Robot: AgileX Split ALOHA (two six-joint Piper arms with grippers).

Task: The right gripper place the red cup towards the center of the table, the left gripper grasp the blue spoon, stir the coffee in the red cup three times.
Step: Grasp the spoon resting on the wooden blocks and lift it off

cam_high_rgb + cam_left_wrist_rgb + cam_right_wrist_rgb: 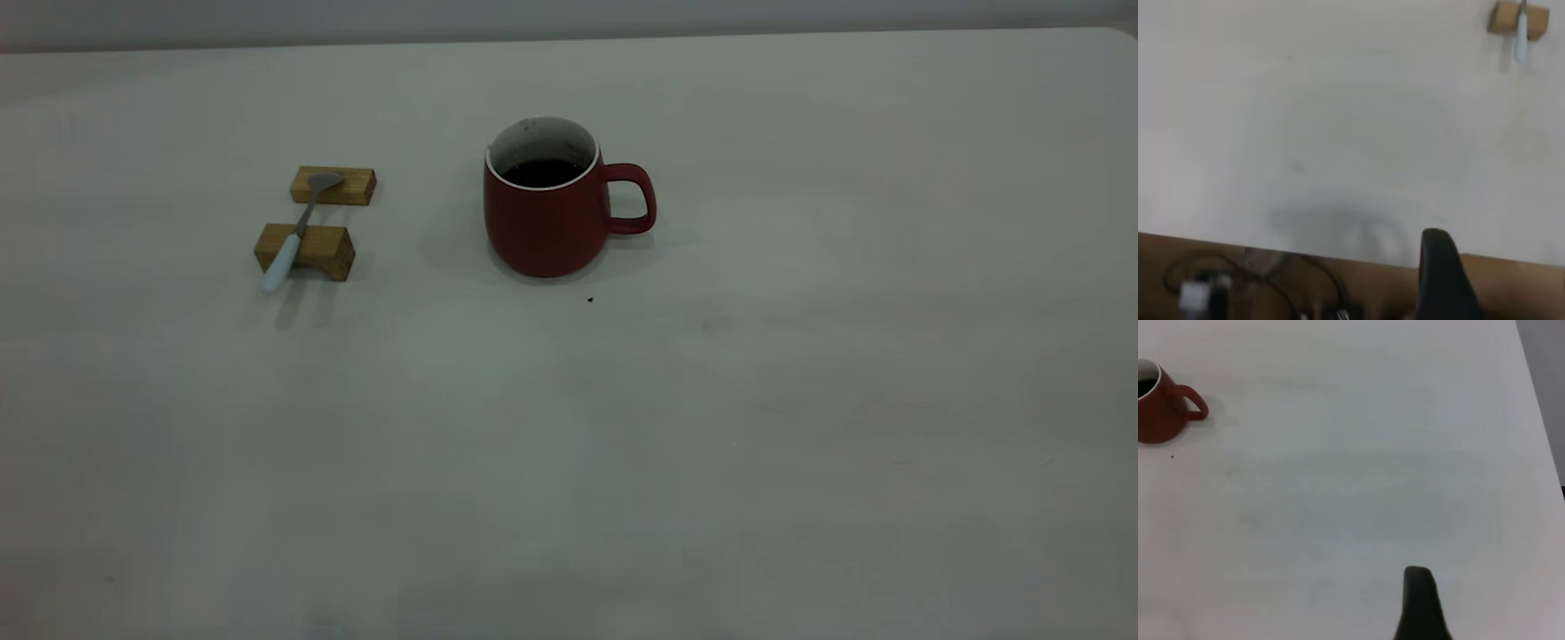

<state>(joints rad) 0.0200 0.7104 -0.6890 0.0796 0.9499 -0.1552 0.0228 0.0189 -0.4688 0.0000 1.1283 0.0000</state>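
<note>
Off-white and matte, the table [800,427] fills the exterior view; a tiny dark speck [590,300] lies on it just in front of the red cup [547,218].

The red cup is squat and rounded, glazed dark red outside, with a white interior and white rim. It stands upright near the middle of the far half of the table. Its loop handle [633,198] points toward the right arm's side. The coffee [544,172], nearly black, sits well below the rim.

The blue spoon [300,229] lies well apart from the cup, on the left arm's side. It bridges two wooden blocks: the grey metal bowl rests on the far block [354,188], and the pale blue rounded handle crosses the near block [322,251] and overhangs it. Its long axis runs from far to near, the handle end slanted slightly outward, away from the cup.

Neither arm appears in the exterior view. Each wrist view shows only one dark finger: the left gripper [1441,277] at the table's near edge, the right gripper [1421,603] above bare tabletop. Whether either claw is apart or together cannot be told.
</note>
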